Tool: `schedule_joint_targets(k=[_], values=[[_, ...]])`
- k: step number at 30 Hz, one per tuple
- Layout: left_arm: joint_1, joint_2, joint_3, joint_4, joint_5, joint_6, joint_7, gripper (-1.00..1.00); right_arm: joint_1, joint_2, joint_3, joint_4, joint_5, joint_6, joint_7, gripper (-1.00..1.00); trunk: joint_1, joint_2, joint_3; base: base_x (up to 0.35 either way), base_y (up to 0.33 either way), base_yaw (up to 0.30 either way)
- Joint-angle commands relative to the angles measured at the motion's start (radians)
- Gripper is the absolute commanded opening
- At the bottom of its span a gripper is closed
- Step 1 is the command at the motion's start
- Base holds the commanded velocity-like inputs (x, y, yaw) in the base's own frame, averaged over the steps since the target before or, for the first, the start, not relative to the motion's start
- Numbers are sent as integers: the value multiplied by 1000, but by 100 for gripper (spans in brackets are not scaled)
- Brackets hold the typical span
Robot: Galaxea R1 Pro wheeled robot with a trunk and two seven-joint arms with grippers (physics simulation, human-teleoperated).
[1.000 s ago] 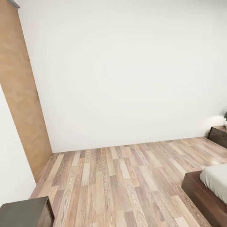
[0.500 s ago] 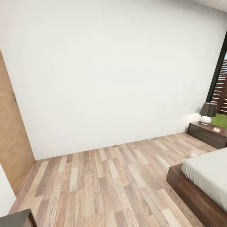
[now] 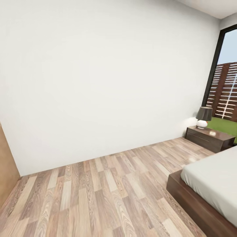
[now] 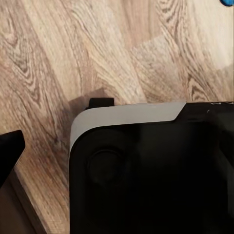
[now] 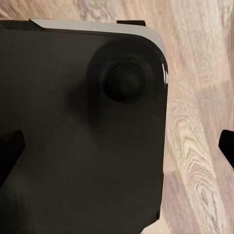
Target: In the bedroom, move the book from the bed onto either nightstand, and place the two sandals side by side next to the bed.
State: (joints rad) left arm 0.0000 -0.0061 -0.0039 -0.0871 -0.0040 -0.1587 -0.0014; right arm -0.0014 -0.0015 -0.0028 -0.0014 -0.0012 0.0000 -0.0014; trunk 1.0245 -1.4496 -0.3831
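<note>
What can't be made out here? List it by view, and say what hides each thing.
- Head view: the bed is cut by the right and lower edges, so its far side and any book there stay unseen.
- Head view: the nightstand front is too small to count drawers.
- Left wrist view: a blue bit is cut by the edge; what it is cannot be told.
- Both wrist views: the dark robot base hides the floor beneath it.

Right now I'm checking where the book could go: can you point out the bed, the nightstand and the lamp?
bed [image 3: 214, 179]: head view, on the pale mattress top.
nightstand [image 3: 205, 141]: head view, on its drawer front.
lamp [image 3: 204, 114]: head view, on the dark shade.
</note>
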Motion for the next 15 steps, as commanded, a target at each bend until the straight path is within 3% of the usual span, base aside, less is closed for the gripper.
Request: schedule_joint_targets(k=[1,10,15], values=[[0,0,0,0,0,-2,0,100,0,0,0,0,0,0,0,100,1,0,-1,237,0,-21],[0,0,0,0,0,-2,0,100,0,0,0,0,0,0,0,100,1,0,-1,68,0,-15],[0,0,0,0,0,-2,0,100,0,0,1,0,0,0,0,100,1,0,-1,6,0,-196]])
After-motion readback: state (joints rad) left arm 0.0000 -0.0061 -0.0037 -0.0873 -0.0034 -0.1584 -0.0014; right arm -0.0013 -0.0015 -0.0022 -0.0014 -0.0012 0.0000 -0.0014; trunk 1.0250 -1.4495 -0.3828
